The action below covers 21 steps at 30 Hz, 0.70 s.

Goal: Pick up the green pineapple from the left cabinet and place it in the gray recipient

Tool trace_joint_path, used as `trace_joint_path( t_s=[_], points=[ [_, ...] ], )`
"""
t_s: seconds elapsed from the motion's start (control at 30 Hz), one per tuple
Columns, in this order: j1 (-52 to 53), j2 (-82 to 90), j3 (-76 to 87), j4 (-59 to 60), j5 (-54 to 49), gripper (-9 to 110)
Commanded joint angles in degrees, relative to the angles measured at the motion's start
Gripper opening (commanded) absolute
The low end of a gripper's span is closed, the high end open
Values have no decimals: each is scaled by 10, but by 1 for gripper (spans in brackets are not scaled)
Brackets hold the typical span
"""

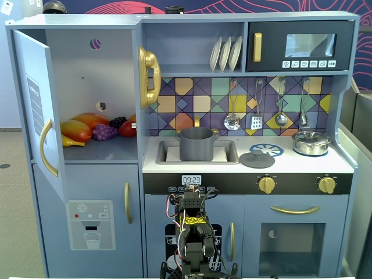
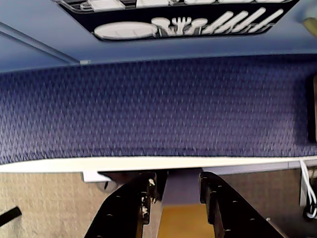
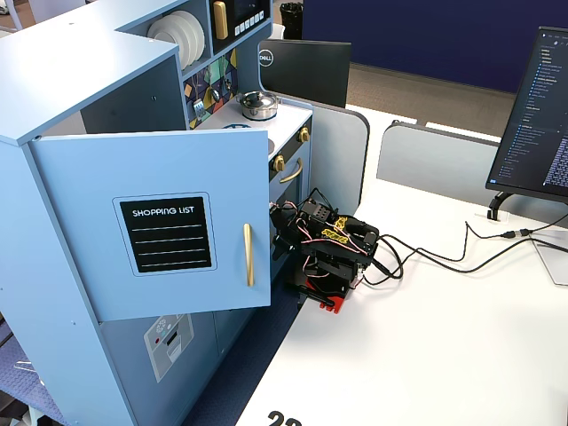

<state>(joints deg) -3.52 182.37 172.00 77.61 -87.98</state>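
The left cabinet [image 1: 93,75] stands open, its door [image 1: 34,110] swung out to the left; the door also shows in a fixed view [image 3: 160,222]. On its shelf lie orange, yellow and red toy fruits and a purple grape bunch [image 1: 104,132]. The green pineapple does not show in any view. The gray recipient [image 1: 196,144] stands in the white sink. My arm [image 1: 195,232] is folded low in front of the kitchen, far from the cabinet. My gripper [image 2: 177,181] is open and empty, pointing down past the table edge at blue carpet.
A gray lid [image 1: 257,160] lies on the counter right of the sink. A shiny silver pot [image 1: 311,142] stands on the far right burner. The arm's base [image 3: 324,288] sits at the white table's edge [image 3: 293,355], with cables and a monitor [image 3: 537,115] to the right.
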Motion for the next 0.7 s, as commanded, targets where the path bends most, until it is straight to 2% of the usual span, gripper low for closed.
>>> trace_joint_path(
  t_s=[0.0, 0.67],
  points=[
    [14, -4, 0, 100, 15, 3],
    [39, -3, 0, 100, 14, 6]
  ],
)
